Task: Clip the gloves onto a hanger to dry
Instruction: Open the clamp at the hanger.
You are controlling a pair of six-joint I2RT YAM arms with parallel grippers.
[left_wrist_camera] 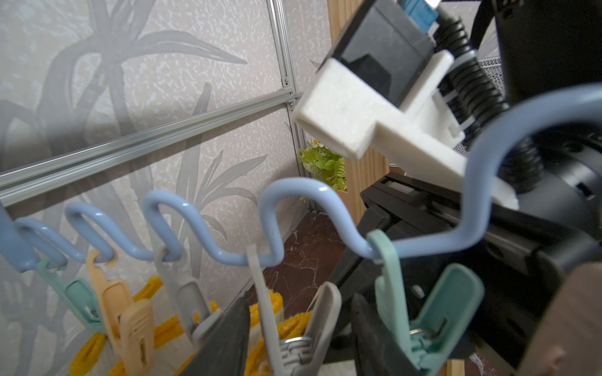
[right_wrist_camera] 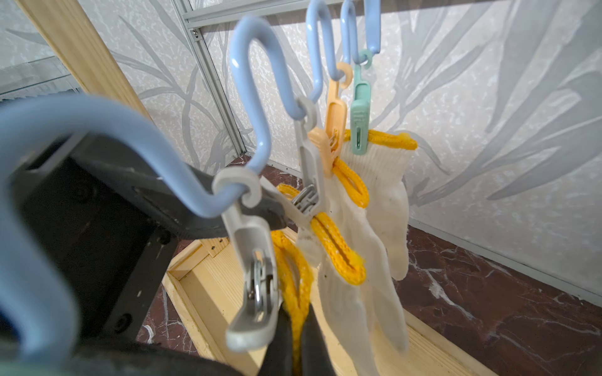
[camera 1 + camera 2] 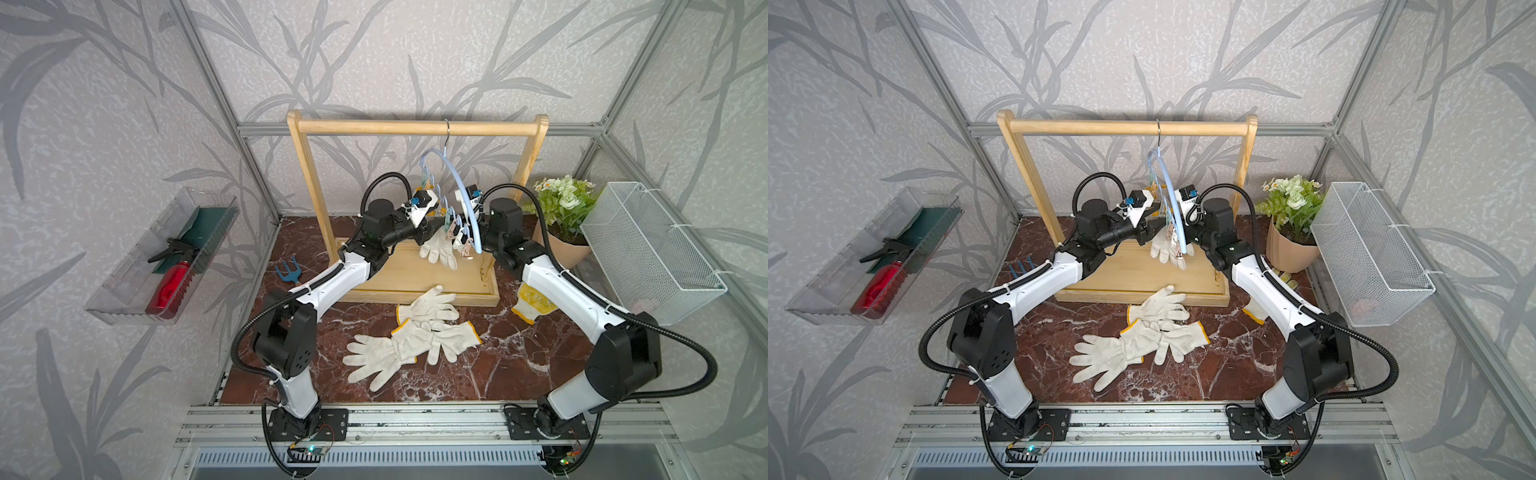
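Loose gloves [image 3: 415, 332] piled mid-table, near side. Beyond them, right gripper [image 2: 297, 325] jaws pinch a glove cuff [image 2: 293, 260] under the hanger [image 2: 81, 112]. Left gripper [image 1: 299, 302] jaws spread, straddling a grey clip [image 1: 293, 341]. Hanger hooks on the far wooden rack [image 3: 415, 126].

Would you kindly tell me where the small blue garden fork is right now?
In both top views the garden fork lies on the tabletop, left of the wooden rack's base, close beside the left arm.
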